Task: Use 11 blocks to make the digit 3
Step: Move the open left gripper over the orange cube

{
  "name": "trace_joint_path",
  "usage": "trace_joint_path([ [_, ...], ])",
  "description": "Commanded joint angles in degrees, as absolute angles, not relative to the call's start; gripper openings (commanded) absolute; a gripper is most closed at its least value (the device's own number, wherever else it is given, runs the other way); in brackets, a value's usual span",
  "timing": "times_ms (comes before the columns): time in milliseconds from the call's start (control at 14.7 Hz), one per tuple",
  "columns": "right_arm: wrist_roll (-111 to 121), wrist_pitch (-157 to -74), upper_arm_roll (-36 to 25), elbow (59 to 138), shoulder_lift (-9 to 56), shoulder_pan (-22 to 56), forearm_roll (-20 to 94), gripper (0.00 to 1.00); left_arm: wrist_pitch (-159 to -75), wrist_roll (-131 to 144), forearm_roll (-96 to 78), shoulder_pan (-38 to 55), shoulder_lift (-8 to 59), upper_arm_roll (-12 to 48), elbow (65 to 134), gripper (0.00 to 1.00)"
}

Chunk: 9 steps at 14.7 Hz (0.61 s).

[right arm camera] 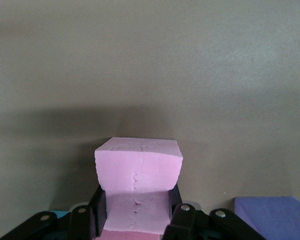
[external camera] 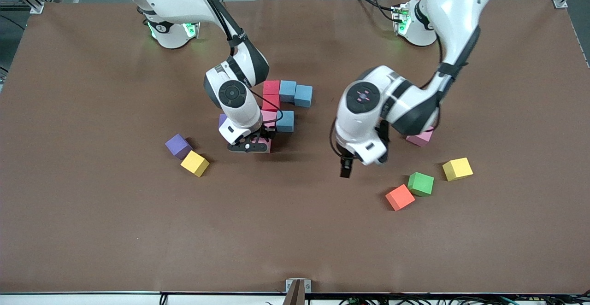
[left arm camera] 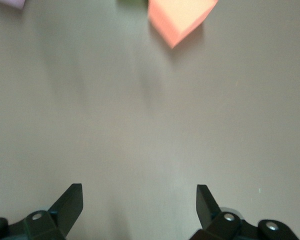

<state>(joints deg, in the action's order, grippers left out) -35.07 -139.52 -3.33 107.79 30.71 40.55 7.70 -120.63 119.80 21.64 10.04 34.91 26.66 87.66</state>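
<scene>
Brown table (external camera: 92,231) is carrying everything. Right gripper (external camera: 251,144) is sitting low at the near end of the unfinished digit 3 (external camera: 281,104), jaws pinching a pink block (right arm camera: 138,172) a little above the table. That figure is lying mid-table: red cubes (external camera: 271,94), light blue cubes (external camera: 295,94) and another light blue one (external camera: 285,121) touching. Left gripper (left arm camera: 140,207) is hovering over bare table near the orange block (external camera: 399,197), jaws spread, nothing between them. Green block (external camera: 421,184) is touching the orange one; yellow block (external camera: 457,168) is just beside, a pink cube (external camera: 420,137) farther from the camera. Toward the right arm's end, a purple cube (external camera: 178,145) and second yellow block (external camera: 194,163) are touching.
</scene>
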Motion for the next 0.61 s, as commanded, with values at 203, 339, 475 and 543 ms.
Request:
trace_joint_path([
  [203, -37.44, -142.12, -3.43, 110.12, 30.23, 42.10, 8.17, 0.07, -119.97, 102.59, 21.88, 3.18, 34.10, 26.81, 89.38, 1.00],
  [339, -37.44, -142.99, -3.43, 111.26, 30.15, 42.19, 8.17, 0.07, -119.97, 99.16, 21.97, 1.50, 34.89, 26.72, 89.56, 1.00],
  [475, -37.44, -143.00, -3.43, 111.53, 30.15, 42.27, 8.17, 0.07, -119.97, 95.03, 23.37, -0.17, 35.59, 26.72, 89.65, 1.00],
  [543, -37.44, -143.00, -3.43, 111.62, 30.15, 42.45, 8.09, 0.07, -120.32, 94.14, 25.64, -0.61, 36.29, 26.72, 90.26, 1.00],
])
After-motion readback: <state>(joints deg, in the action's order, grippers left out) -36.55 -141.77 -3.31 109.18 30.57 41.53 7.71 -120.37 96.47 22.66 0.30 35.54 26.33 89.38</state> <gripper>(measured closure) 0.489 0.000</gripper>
